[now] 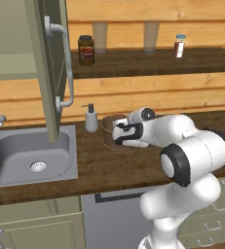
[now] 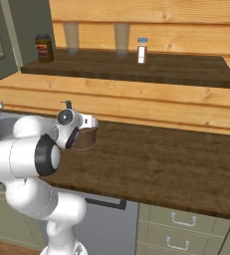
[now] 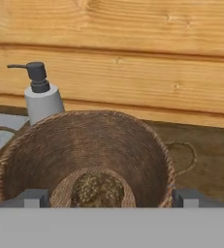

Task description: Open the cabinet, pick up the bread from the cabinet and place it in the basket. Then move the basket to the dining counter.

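On desk by soap bottle (image 3: 41, 99): basket (image 3: 84, 155), bread (image 3: 98, 190) inside; tool (image 3: 106, 197) spread wide, w/ fingers astride rim.

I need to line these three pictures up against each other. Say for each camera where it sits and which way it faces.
Left base view: behind the arm to its left, facing forward and down at the sink, the open cabinet door and the basket; the white arm rises lower right.
Right base view: behind to its right, facing the worktop and shelf; the arm rises lower left.
Hand view: on the hand, looking into the basket at the bread; gripper fingertips at the bottom.
Shared: basket and soap bottle in all views.
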Available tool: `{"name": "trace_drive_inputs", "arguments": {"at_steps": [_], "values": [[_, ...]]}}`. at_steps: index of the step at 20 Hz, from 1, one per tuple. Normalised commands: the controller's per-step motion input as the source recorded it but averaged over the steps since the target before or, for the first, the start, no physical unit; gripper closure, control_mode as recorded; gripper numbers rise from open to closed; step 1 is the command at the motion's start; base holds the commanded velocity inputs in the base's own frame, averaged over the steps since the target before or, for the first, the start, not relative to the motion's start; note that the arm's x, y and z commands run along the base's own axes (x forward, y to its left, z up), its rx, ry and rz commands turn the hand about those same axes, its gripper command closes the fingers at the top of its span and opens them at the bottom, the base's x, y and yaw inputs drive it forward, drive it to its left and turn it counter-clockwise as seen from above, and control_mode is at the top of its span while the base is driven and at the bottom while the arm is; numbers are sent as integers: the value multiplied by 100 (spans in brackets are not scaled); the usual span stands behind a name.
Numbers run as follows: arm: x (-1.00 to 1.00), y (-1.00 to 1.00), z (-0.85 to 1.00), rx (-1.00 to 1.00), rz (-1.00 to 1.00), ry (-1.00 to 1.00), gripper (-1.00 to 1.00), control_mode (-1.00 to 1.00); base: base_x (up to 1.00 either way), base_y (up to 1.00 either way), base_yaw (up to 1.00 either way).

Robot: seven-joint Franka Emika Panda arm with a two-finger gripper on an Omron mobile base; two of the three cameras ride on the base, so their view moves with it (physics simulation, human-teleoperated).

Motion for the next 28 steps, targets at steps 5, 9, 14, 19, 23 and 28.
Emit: {"name": "trace_drive_inputs", "arguments": {"at_steps": [5,9,14,19,23,28], "values": [[-9,-10,82,1,-31,13,-100,-100,0,0,0],[-3,0,89,10,-30,23,-100,-100,0,0,0],[-5,0,50,22,-24,38,-100,-100,0,0,0],[9,0,-28,23,-13,40,-100,-100,0,0,0],[9,4,-59,19,-3,13,-100,-100,0,0,0],[0,25,-53,14,-2,2,-100,-100,0,0,0]]}}
